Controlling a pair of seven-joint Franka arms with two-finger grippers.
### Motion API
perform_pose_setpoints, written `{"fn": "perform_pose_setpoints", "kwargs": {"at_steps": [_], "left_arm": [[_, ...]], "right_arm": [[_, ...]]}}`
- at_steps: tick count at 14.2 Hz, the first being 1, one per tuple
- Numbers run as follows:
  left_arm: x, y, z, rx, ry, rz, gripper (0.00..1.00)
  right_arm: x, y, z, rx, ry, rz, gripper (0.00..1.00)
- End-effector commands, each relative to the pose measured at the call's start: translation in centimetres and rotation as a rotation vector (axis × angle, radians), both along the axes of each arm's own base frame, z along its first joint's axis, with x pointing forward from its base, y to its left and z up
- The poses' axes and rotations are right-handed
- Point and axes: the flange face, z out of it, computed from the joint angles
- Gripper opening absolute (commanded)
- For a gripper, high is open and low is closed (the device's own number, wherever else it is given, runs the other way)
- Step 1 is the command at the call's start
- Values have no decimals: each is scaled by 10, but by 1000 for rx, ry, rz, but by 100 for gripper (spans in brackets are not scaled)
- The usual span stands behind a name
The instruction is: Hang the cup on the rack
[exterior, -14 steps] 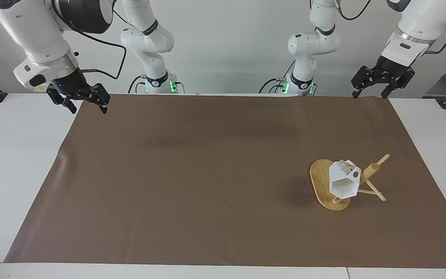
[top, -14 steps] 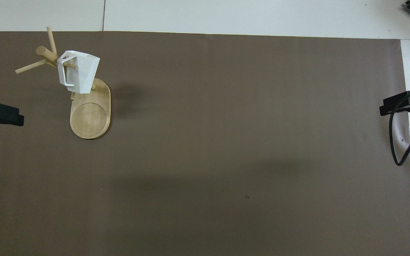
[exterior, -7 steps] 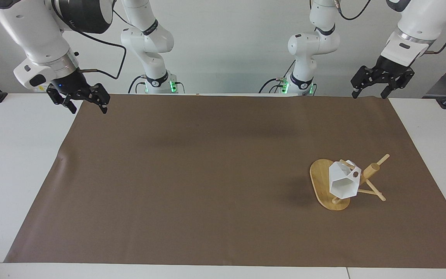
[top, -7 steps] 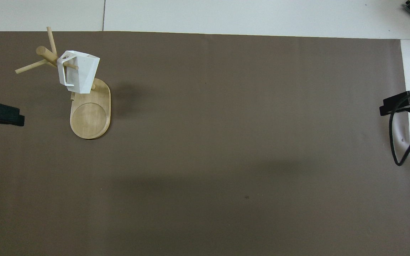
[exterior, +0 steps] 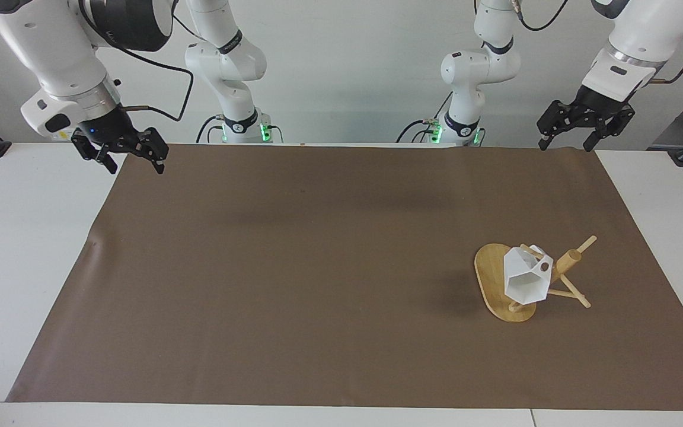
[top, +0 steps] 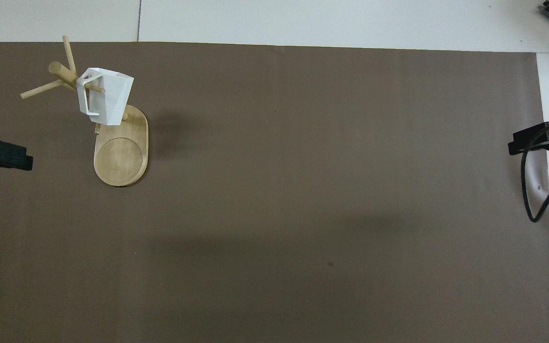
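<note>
cup hangs on the rack, lower right of frame; i'd park left gripper and right gripper gently, both open and empty.

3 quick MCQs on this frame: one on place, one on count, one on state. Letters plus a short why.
1. Where does the light bamboo mug rack stand?
A. toward the left arm's end of the brown mat
B. toward the right arm's end
C. off the mat

2. How many cups are in view?
A. none
B. one
C. three

3. What state is the small white faceted cup in?
A. lying on the mat
B. held in the left tool
C. hung on a rack peg

Answers:
1 A, the rack stands at the end where the left arm is based.
2 B, only one white cup shows.
3 C, a peg passes through its handle; left tool and right tool hang open, apart from it.
</note>
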Motion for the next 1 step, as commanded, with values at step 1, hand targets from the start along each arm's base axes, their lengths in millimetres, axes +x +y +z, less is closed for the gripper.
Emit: {"fn": "perform_pose_setpoints", "kwargs": {"at_steps": [1], "left_arm": [[-9, 1, -2, 2, 4, -18, 100]], "right_arm": [[-7, 2, 2, 15, -2, -12, 100]]}}
